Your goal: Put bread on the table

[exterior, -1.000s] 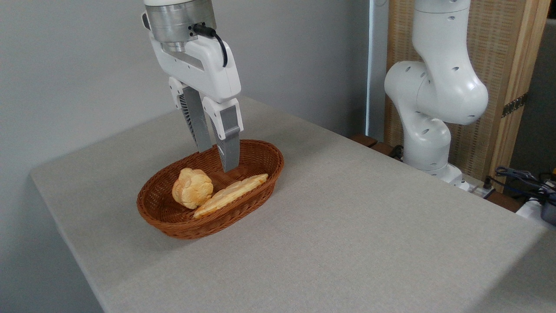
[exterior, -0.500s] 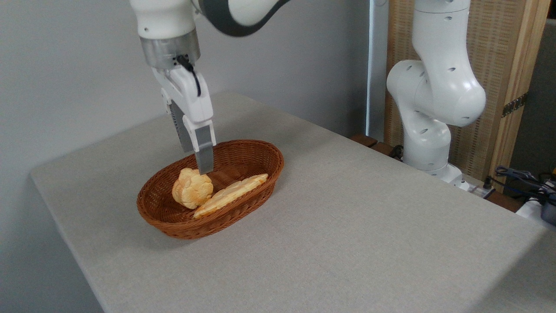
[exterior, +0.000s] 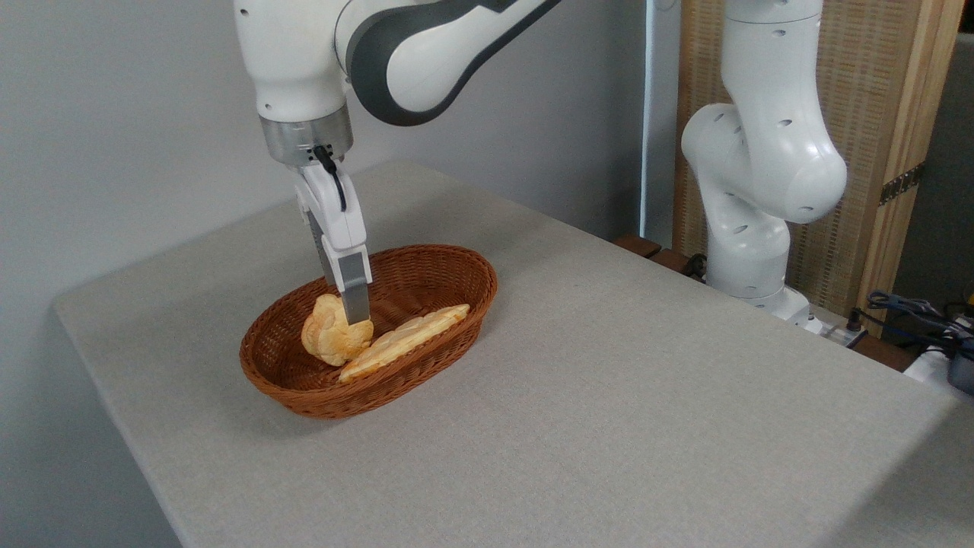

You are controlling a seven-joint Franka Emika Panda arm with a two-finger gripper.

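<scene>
The bread [exterior: 329, 341], a small knobbly golden bun, lies in the left half of an oval brown wicker basket [exterior: 456, 283] on the grey table [exterior: 609, 396]. My gripper [exterior: 351, 317] points straight down into the basket and is seen edge-on. Its near finger [exterior: 354, 293] stands in front of the bun's right side, with the tip down at the bun's middle height. The far finger is almost wholly hidden behind it. The jaws appear open, straddling the bun, which rests undisturbed.
A long flat pale-yellow braided loaf [exterior: 407, 339] leans in the basket just right of the bun. The arm's white base [exterior: 749, 228] stands at the table's far right edge, with cables [exterior: 913, 308] beyond. Bare tabletop spreads in front and to the right.
The gripper swung left from above the basket's middle, turned edge-on to the camera, and came down until its fingers reached the bun. The bun and loaf have not moved.
</scene>
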